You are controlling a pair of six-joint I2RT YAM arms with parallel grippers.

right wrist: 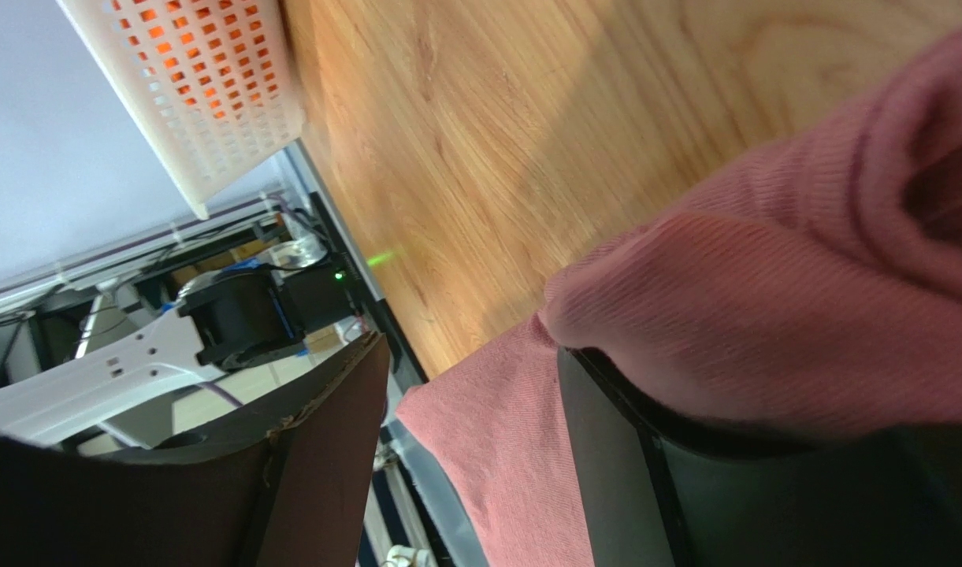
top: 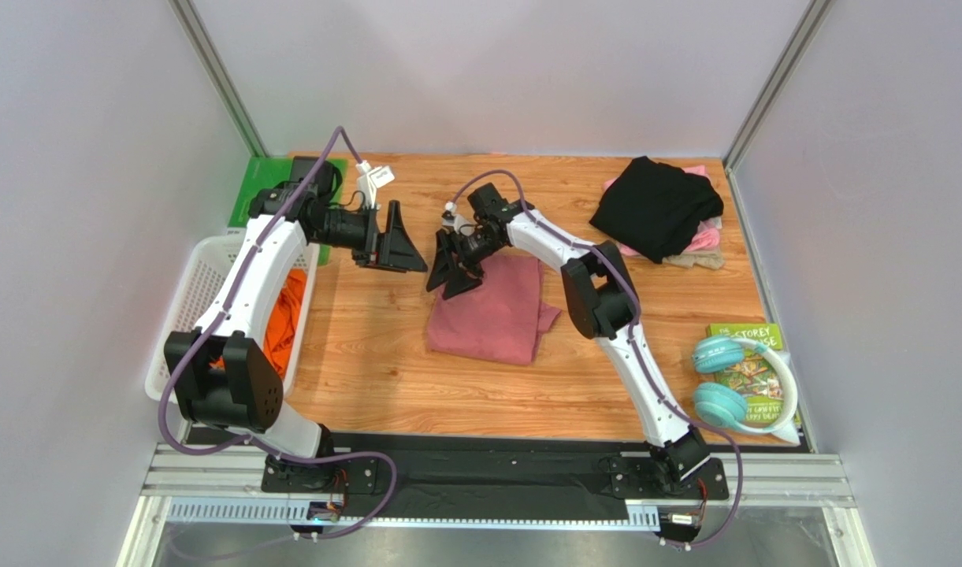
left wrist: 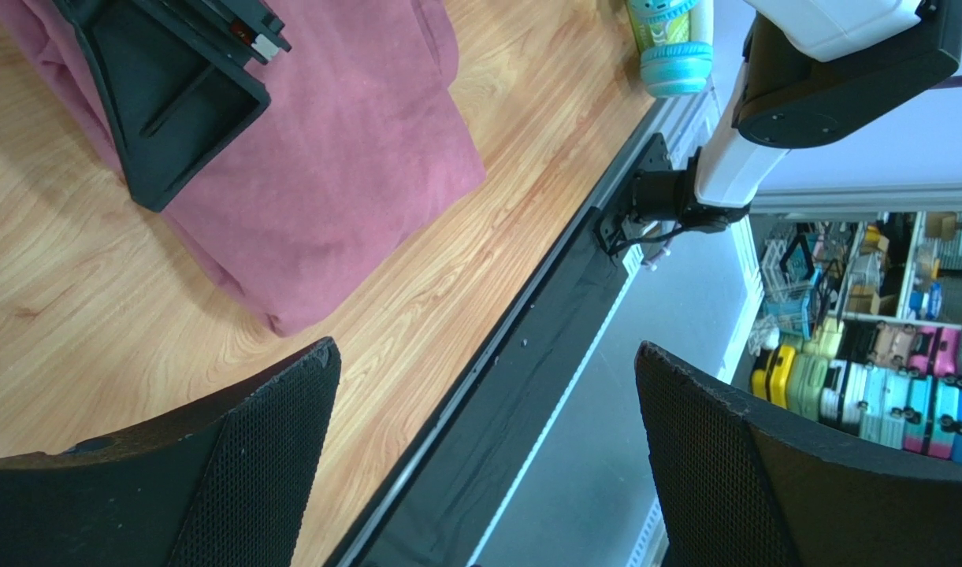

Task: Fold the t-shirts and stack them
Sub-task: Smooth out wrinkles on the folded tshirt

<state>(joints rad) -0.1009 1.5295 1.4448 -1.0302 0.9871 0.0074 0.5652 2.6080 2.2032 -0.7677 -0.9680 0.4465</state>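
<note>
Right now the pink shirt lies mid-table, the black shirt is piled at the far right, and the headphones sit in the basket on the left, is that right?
Not quite: the headphones lie on a book at the near right edge of the table, not in the basket, which holds an orange shirt. The top view shows it. The pink shirt and black shirt are as you said.

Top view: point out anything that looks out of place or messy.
The black t-shirt lies crumpled over pink cloth at the far right corner, unfolded. Teal headphones and a book sit by the right edge, unrelated to laundry.
</note>
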